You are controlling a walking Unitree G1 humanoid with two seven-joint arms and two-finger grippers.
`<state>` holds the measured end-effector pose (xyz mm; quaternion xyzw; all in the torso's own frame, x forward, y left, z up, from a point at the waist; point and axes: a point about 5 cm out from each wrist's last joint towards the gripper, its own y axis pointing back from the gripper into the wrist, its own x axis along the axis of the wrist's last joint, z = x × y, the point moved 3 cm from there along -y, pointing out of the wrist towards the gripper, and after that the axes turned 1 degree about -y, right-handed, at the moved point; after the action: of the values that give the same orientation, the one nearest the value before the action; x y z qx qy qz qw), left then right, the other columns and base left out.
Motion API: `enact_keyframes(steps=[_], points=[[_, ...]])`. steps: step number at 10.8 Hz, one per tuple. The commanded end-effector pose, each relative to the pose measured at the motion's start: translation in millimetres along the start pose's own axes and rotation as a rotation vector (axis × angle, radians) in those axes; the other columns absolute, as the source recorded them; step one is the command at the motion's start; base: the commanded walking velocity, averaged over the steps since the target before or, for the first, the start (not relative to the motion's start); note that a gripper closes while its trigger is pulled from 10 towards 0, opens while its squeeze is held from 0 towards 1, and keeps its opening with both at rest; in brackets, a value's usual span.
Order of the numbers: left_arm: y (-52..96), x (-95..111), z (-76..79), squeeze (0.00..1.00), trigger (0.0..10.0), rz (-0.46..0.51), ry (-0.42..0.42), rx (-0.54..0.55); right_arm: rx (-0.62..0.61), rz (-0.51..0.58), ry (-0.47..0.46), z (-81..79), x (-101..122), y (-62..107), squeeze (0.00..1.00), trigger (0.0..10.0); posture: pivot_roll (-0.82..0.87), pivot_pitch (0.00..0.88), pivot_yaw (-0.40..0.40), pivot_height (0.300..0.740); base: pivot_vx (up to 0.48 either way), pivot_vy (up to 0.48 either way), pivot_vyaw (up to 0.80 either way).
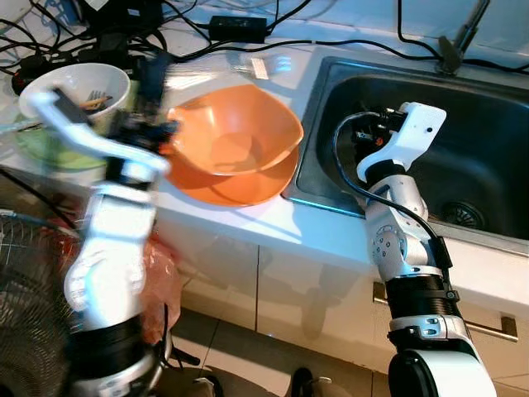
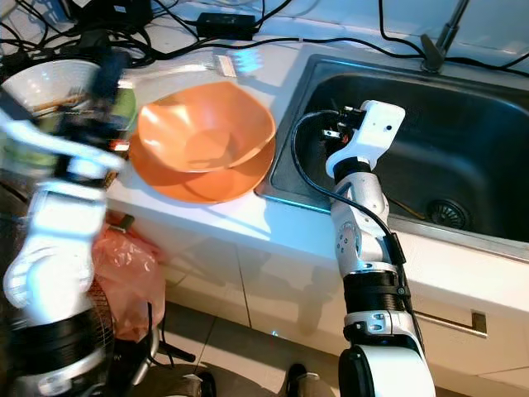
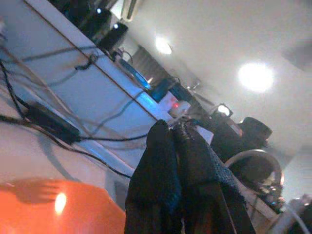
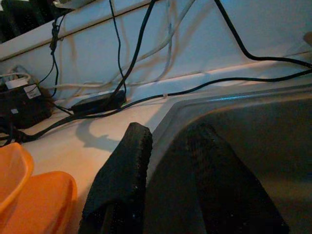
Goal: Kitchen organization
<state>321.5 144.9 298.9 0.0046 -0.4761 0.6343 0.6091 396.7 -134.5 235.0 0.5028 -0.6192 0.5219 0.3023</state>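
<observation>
From the head views, two stacked orange bowls (image 1: 234, 141) are seen on the white surface (image 1: 248, 217), just left of the sink (image 1: 463, 132). The left tool (image 1: 153, 78) is blurred and raised at the bowls' left rim, clearly nearer than the right tool (image 1: 369, 136), which is held over the sink's left edge.

In the left wrist view, the left tool's fingers (image 3: 161, 170) are pressed together with nothing between them, the orange bowl below.

In the right wrist view, the right tool's fingers (image 4: 122, 180) are slightly parted and empty, the bowls lying to its left.
</observation>
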Motion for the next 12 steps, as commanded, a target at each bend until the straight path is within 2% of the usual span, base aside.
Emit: enact_keyframes(steps=[1,2,3,5,7,8,9,10,11,12], points=[[-3.2,-3.8,6.4,0.0,10.0,-0.007,0.015,-0.035,-0.004,0.01,-0.003,-0.1,1.2,-0.4,0.0,10.0,0.13,0.184,-0.003,0.74,0.0,0.0,0.0],[-7.9,-32.2,17.9,0.0,10.0,-0.067,0.073,-0.074,-0.009,0.012,-0.015,0.1,1.6,-0.5,0.0,10.0,0.12,0.182,0.0,0.74,0.0,0.0,0.0],[-13.6,-42.5,24.3,0.0,10.0,-0.074,0.121,-0.094,-0.013,0.013,-0.023,1.1,2.1,-0.7,0.0,10.0,0.12,0.179,0.003,0.74,0.0,0.0,0.0],[-24.2,-54.5,30.4,0.0,10.0,-0.086,0.155,-0.125,-0.022,0.014,-0.031,2.7,2.6,-0.3,0.0,10.0,0.11,0.172,0.013,0.74,0.0,0.0,0.0],[-34.2,-54.0,32.4,0.0,10.0,-0.061,0.162,-0.141,-0.029,0.018,-0.03,5.2,3.8,0.4,0.0,10.0,0.1,0.171,0.017,0.74,0.0,0.0,0.0],[-37.6,-52.2,31.8,0.0,10.0,-0.05,0.16,-0.144,-0.031,0.017,-0.038,6.2,3.9,0.5,0.72,10.0,0.1,0.17,0.018,0.74,0.0,0.0,0.0],[-41.7,-52.3,30.2,0.0,10.0,-0.042,0.159,-0.144,-0.022,0.012,-0.059,5.3,2.5,1.1,1.0,10.0,0.1,0.167,0.024,0.74,0.0,0.0,0.0],[-42.8,-54.5,29.2,0.0,10.0,-0.043,0.16,-0.143,-0.032,0.001,-0.075,5.5,0.7,1.3,1.0,10.0,0.09,0.166,0.025,0.74,0.0,0.0,0.0],[-42.8,-59.9,27.6,0.0,10.0,-0.053,0.165,-0.138,-0.059,-0.026,-0.18,7.8,-1.9,1.3,0.0,10.0,0.09,0.164,0.025,0.74,0.0,0.0,0.0],[-42.5,-64.8,24.5,0.0,10.0,-0.063,0.165,-0.123,-0.097,-0.048,-0.354,12.8,-2.7,0.5,0.0,10.0,0.08,0.162,0.028,0.74,0.0,0.0,0.0]])
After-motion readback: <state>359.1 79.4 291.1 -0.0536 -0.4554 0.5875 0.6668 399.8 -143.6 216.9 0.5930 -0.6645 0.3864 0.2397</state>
